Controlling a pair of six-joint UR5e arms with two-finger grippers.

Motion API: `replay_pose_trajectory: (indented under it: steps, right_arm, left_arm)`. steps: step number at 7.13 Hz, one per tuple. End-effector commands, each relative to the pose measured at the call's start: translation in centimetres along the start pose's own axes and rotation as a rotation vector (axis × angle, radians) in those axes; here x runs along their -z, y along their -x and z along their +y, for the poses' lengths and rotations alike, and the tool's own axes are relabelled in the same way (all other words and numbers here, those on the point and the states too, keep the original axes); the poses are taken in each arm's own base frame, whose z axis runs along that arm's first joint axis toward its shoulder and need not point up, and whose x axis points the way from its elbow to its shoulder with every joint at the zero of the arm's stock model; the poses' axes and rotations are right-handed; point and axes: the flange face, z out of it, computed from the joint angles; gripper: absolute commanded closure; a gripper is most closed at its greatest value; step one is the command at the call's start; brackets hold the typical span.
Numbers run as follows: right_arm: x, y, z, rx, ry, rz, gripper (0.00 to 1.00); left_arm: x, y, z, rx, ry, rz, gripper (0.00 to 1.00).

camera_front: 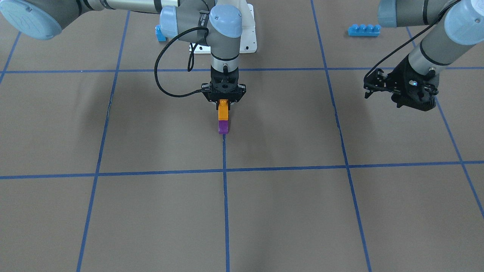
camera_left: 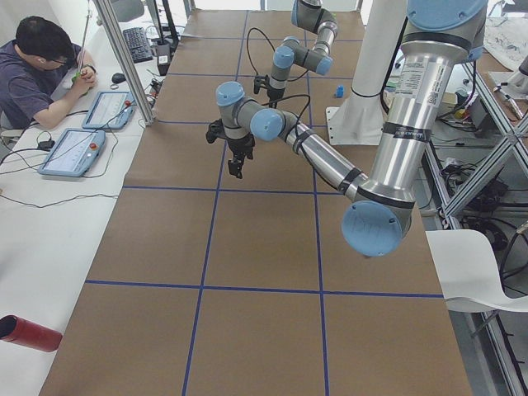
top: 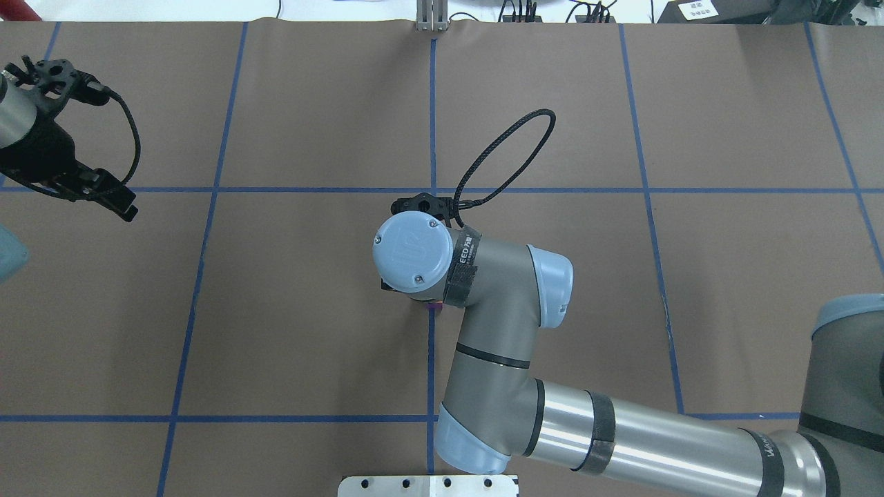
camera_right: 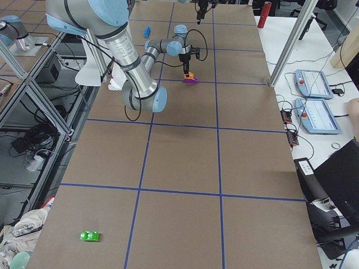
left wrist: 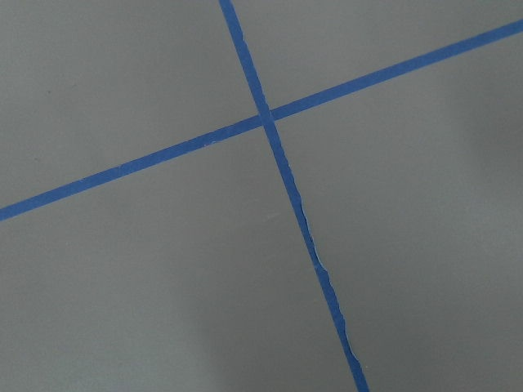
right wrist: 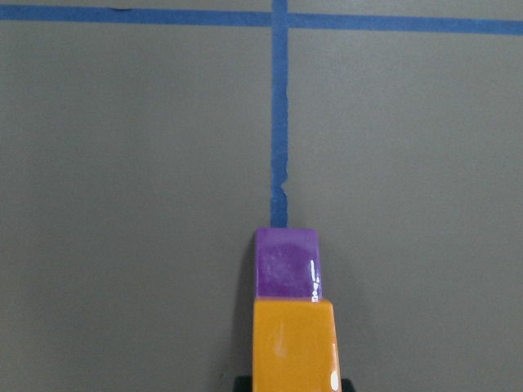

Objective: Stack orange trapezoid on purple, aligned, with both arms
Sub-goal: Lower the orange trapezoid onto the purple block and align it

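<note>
The orange trapezoid point(camera_front: 223, 111) sits on top of the purple block point(camera_front: 223, 127) at the table's middle, on a blue tape line. In the right wrist view the orange trapezoid point(right wrist: 294, 343) lines up with the purple block point(right wrist: 286, 263) at its sides. My right gripper point(camera_front: 224, 101) points straight down and is shut on the top of the orange trapezoid. In the overhead view my right arm's wrist hides both blocks. My left gripper point(camera_front: 369, 88) hangs open and empty above the table, far off to my left; it also shows in the overhead view point(top: 114, 199).
A long blue four-stud brick point(camera_front: 363, 30) lies near my left arm's base side. A small blue block point(camera_front: 160, 33) stands by the white pedestal point(camera_front: 247, 39). A green object point(camera_right: 90, 236) lies at the table's far right end. An operator point(camera_left: 37, 70) sits beside the table.
</note>
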Motion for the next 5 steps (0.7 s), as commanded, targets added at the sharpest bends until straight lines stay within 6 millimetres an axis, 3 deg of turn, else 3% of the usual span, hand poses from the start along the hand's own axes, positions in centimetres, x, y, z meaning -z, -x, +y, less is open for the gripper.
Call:
replay_pose_trajectory:
  steps: [1,2,5]
  right_arm:
    - [-0.2,-0.1,0.0,0.005,0.001,0.003,0.86]
    - [-0.1,-0.1,-0.1,-0.01,-0.001,0.002,0.01]
    - [1.3,-0.2,-0.9,-0.017,-0.002,-0.018,0.01]
  left_arm:
    - [0.0,0.0,0.0,0.0,0.0,0.0,0.0]
    - [0.1,0.0,0.0,-0.001,-0.001,0.0,0.0]
    - [0.2,-0.2,0.1,-0.004,-0.004,0.002,0.0]
